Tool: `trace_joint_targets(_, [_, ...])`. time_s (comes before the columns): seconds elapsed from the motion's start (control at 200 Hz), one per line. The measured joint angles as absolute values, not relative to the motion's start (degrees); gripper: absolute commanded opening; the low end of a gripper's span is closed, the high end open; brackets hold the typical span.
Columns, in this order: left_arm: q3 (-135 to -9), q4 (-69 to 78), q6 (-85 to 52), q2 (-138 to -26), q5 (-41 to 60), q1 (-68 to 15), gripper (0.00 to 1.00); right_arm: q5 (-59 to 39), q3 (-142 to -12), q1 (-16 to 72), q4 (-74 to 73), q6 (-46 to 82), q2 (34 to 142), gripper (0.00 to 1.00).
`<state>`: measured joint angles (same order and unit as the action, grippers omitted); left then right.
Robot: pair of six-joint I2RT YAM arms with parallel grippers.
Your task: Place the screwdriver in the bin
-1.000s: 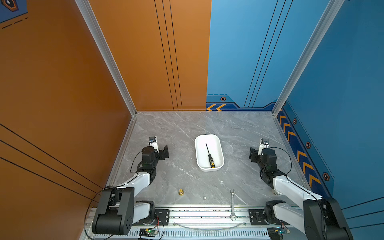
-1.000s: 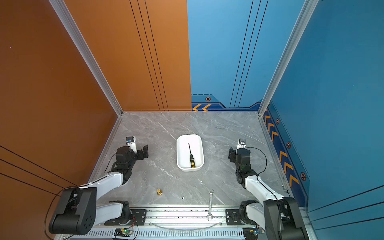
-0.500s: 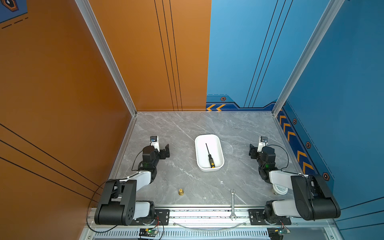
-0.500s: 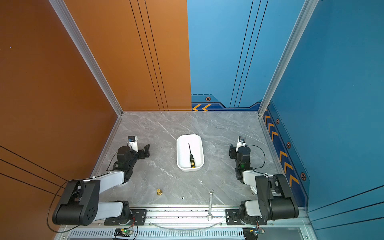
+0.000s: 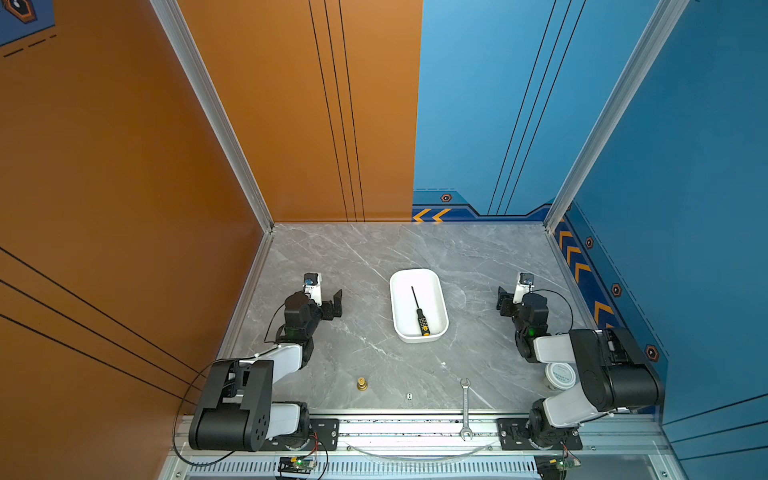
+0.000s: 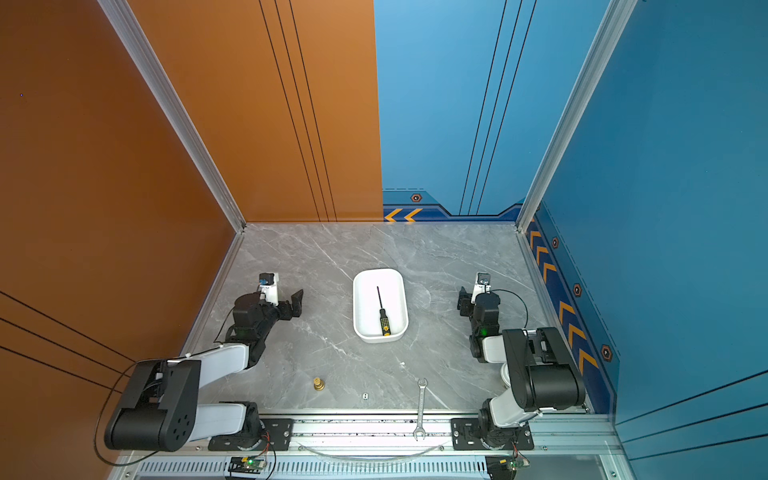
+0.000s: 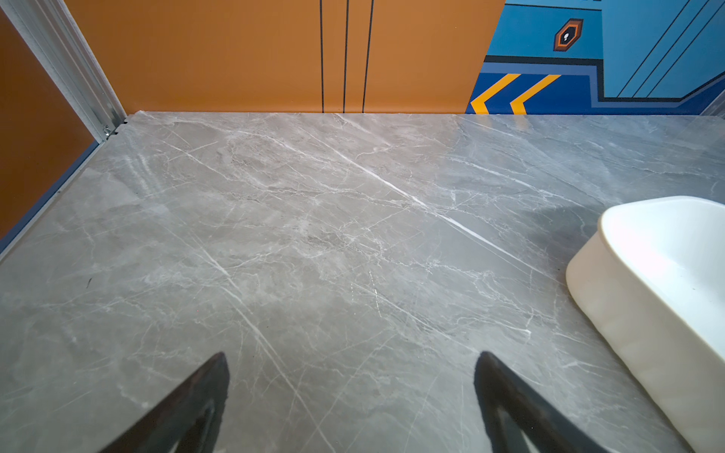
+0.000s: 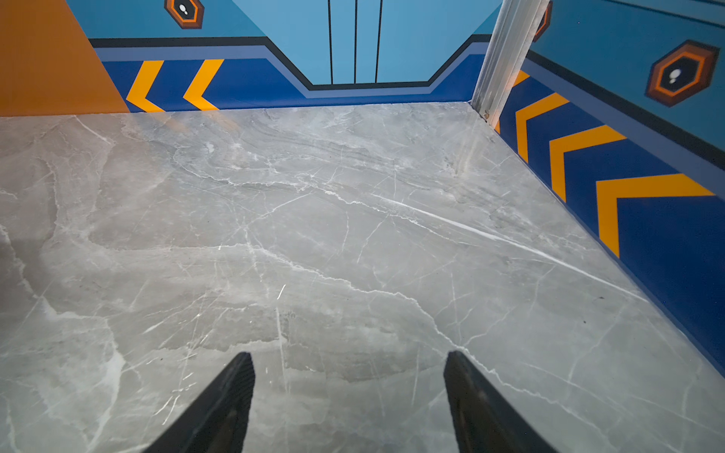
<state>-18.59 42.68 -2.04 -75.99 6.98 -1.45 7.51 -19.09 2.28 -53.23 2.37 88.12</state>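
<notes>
1 screwdriver lying in bin, handle twd 6 o'clock. Left gripper at bin's 9, right gripper at 3; both released, empty.

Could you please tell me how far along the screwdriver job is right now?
Done: the screwdriver lies flat inside the bin, handle toward the robot's base. In hand: nothing; the left tool and right tool stand open and empty, either side of the bin. Left: seemingly nothing.
</notes>
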Motion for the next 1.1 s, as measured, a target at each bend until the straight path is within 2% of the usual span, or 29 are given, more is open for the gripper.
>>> trace_joint_targets(0.361, [-18.61, 43.00, 1.56, -75.13, 5.76, -1.39, 0.98, 7.05, -19.68, 2.17, -53.15, 2.44, 88.12, 0.78])
trace_joint_targets(0.666, [-19.68, 50.85, 2.13, -89.21, 4.73, -0.30, 0.98, 5.98, -20.21, 1.69, -53.10, 2.57, 88.12, 0.81])
trace_joint_targets(0.921, [-20.62, 52.71, 1.69, -89.49, 4.71, 1.08, 0.98, 5.37, -20.23, 1.10, -53.04, 3.18, 88.12, 1.00])
trace_joint_targets(1.102, [-20.62, 52.97, 1.67, -89.49, 4.71, 1.08, 0.98, 4.78, -20.36, 1.10, -53.01, 3.22, 88.12, 1.00])
